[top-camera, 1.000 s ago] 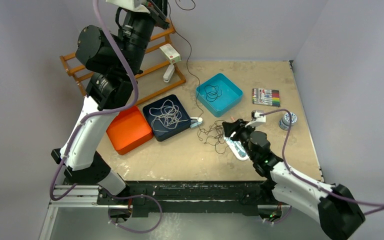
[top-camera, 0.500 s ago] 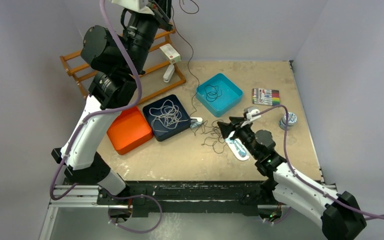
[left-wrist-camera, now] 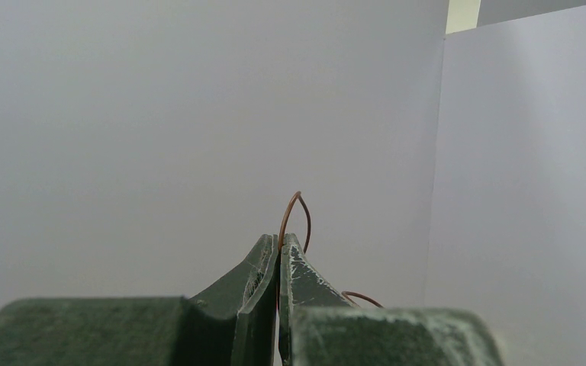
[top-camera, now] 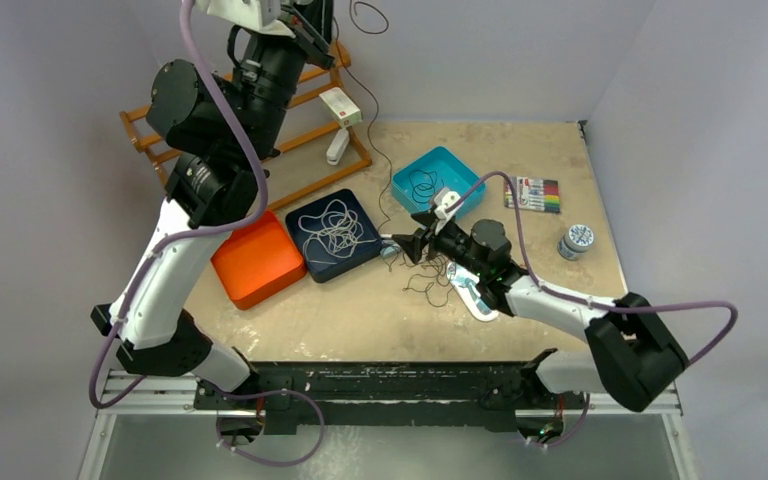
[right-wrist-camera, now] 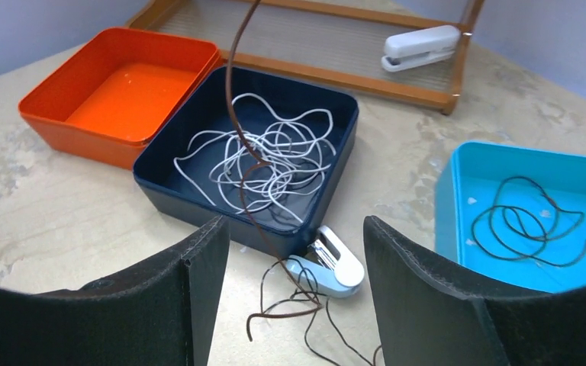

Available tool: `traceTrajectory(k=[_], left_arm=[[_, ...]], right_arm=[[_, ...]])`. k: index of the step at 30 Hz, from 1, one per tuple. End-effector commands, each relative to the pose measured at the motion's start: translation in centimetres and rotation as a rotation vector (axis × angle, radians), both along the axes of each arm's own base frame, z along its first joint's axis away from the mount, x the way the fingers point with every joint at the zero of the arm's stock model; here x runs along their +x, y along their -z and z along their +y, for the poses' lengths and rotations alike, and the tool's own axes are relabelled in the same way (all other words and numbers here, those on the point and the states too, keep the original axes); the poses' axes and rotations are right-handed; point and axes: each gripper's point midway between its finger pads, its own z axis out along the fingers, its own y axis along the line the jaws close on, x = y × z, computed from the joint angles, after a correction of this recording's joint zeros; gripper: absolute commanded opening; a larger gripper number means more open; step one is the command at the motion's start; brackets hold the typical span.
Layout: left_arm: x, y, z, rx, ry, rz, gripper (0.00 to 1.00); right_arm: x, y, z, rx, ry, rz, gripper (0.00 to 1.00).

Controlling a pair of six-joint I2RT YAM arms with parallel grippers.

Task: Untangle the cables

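Viewing from the overhead camera, I find the left gripper [left-wrist-camera: 278, 248] raised high above the far left of the table [top-camera: 360, 310]. Its jaws are pressed together on the brown cable [right-wrist-camera: 230, 76], and a short loop of that cable stands up past the fingertips. From there the cable hangs down as one long strand to a loose brown tangle [top-camera: 426, 272] lying on the table just to the right of the blue tray [right-wrist-camera: 198, 126].

The right gripper [right-wrist-camera: 294, 229] is low over the table, near that tangle and facing the blue tray. Its jaws stand wide apart and grip nothing; the hanging strand passes in front of them, between the fingers as seen from the wrist camera.

The white cable [right-wrist-camera: 267, 164] lies coiled inside the blue tray. The black cable [right-wrist-camera: 526, 221] lies coiled inside the teal tray [right-wrist-camera: 458, 191]. The orange tray [right-wrist-camera: 114, 99] sits touching the blue tray on its left.
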Motion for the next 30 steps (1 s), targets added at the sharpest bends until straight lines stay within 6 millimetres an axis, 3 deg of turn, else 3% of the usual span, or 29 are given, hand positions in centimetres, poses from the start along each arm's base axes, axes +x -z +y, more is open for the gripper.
traceTrajectory(k=[1, 14, 16, 24, 26, 30], left_arm=[[-1.8, -1.7, 1.7, -0.064, 0.01, -0.038, 0.0], [-2.1, -1.2, 2.6, -0.065, -0.012, -0.026, 0.0], [-2.1, -1.1, 2.8, -0.067, -0.017, -0.022, 0.0], [-1.9, -0.1, 3.7, -0.094, -0.046, 0.01, 0.0], [-1.8, 0.4, 4.0, -0.102, -0.063, 0.021, 0.0], [-1.0, 1.7, 4.8, -0.118, -0.117, 0.061, 0.0]], right_arm=[[0.4, -4.3, 2.6, 0.059, -0.115, -0.135, 0.67], [3.7, -3.9, 6.8, 0.062, -0.211, -0.133, 0.62], [3.7, -4.5, 7.2, 0.085, -0.224, -0.136, 0.56], [2.4, -8.4, 6.4, 0.187, -0.222, -0.164, 0.07], [2.3, -9.6, 5.5, 0.209, -0.18, -0.17, 0.01], [2.1, -12.4, 3.0, 0.247, -0.08, -0.207, 0.0]])
